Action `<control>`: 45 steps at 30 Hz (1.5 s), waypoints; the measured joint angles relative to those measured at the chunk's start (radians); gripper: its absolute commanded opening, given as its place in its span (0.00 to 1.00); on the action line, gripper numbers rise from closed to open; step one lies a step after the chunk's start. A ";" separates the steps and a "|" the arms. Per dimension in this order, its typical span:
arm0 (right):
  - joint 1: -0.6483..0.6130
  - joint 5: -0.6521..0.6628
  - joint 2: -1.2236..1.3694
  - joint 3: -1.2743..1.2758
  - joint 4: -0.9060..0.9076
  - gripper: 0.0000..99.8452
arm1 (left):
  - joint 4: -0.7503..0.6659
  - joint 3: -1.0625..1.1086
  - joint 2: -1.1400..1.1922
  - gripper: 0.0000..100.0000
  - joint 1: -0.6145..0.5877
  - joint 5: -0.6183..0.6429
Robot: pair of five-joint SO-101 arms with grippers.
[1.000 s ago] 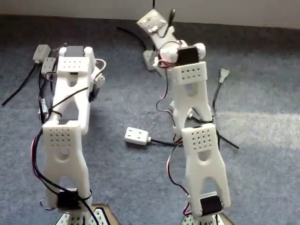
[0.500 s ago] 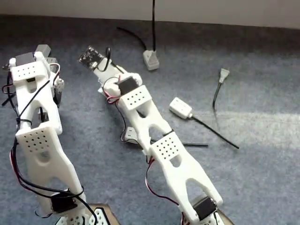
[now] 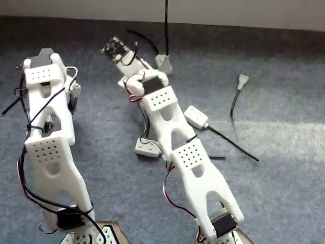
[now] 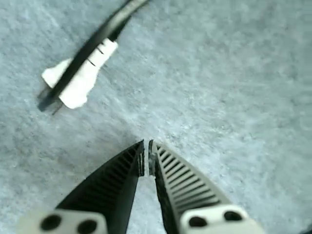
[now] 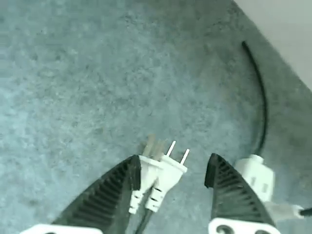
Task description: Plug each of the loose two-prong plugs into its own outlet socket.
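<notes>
Left tool (image 4: 147, 157), pressed together, hovers near a white two-prong plastic plug (image 4: 78, 83) on the grey carpeted worktop (image 4: 234, 73). Right tool (image 5: 174, 165), spread, straddles two white plugs (image 5: 158, 170). They look light and rigid, and are probably best pinched across the body, behind the prongs.

Soft, even light covers the grey carpet (image 3: 101, 152). A paler band crosses its right side; its far edge lies shadowed.
</notes>
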 measured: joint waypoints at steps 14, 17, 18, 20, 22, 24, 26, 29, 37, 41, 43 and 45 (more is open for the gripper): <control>0.133 -0.075 -0.330 0.000 0.381 0.21 | 0.023 -0.029 0.002 0.05 0.195 0.000; 0.216 -0.075 -0.390 -0.002 0.503 0.21 | 0.025 -0.095 0.002 0.05 0.287 0.000; 0.247 -0.077 -0.400 -0.002 0.529 0.21 | 0.026 -0.123 0.002 0.05 0.321 0.000; 0.319 -0.078 -0.410 -0.002 0.545 0.21 | 0.026 -0.172 0.002 0.05 0.382 0.000; 0.397 -0.078 -0.411 -0.002 0.545 0.21 | 0.026 -0.196 0.000 0.05 0.433 0.029; 0.470 -0.078 -0.411 -0.002 0.548 0.21 | 0.005 -0.196 0.002 0.05 0.451 0.087; 0.514 -0.055 -0.411 -0.002 0.549 0.21 | -0.046 -0.181 0.002 0.05 0.450 0.110; 0.546 -0.029 -0.411 -0.002 0.549 0.21 | -0.133 -0.123 0.002 0.05 0.442 0.100; 0.623 -0.023 -0.411 -0.002 0.549 0.21 | -0.305 -0.009 0.002 0.05 0.445 0.100; 0.692 -0.017 -0.411 -0.002 0.549 0.21 | -0.362 -0.003 0.002 0.05 0.446 0.098; 0.709 -0.015 -0.411 -0.002 0.549 0.21 | -0.368 -0.003 0.002 0.05 0.446 0.098; 0.709 -0.015 -0.411 -0.002 0.549 0.21 | -0.371 -0.012 0.002 0.05 0.454 0.100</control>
